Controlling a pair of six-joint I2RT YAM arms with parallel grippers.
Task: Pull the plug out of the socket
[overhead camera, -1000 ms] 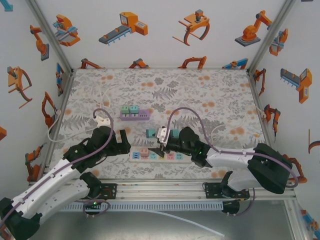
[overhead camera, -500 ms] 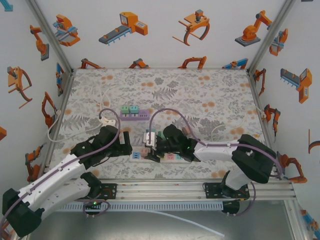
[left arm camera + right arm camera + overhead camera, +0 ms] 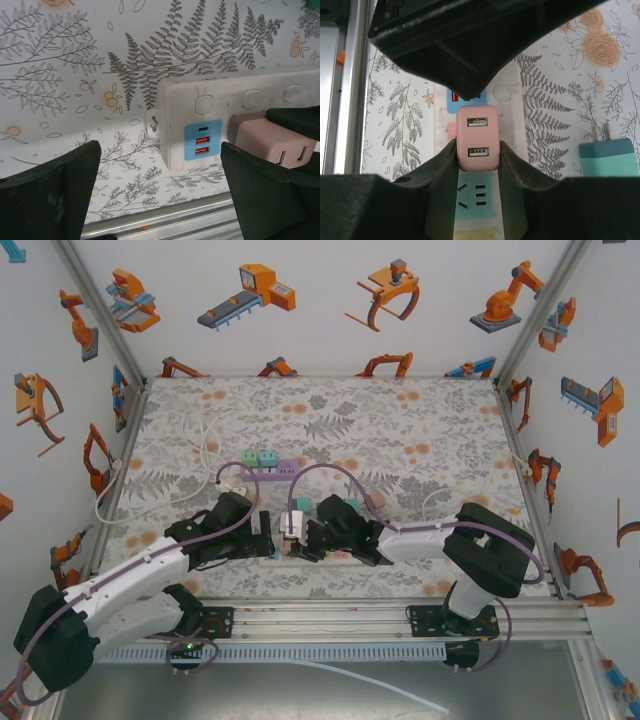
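A pink plug (image 3: 477,137) with two USB ports sits in the white socket strip (image 3: 510,125), just above a teal socket face (image 3: 475,195). My right gripper (image 3: 477,152) is shut on it, one black finger pressed against each side. In the left wrist view the same plug (image 3: 262,142) stands beside the strip's blue USB panel (image 3: 202,140). My left gripper (image 3: 160,192) is open and straddles the left end of the strip (image 3: 225,95) without touching it. From above, both grippers meet over the strip, the left gripper (image 3: 262,535) beside the right gripper (image 3: 298,538).
A loose teal plug (image 3: 609,156) lies on the mat behind the strip. A purple strip (image 3: 270,472) with teal plugs sits farther back. A white cable (image 3: 205,440) runs along the left. The aluminium rail (image 3: 165,220) borders the near edge.
Both arms have moved closer together at the strip's left end. The right gripper has closed onto the pink plug. The left gripper stayed open.
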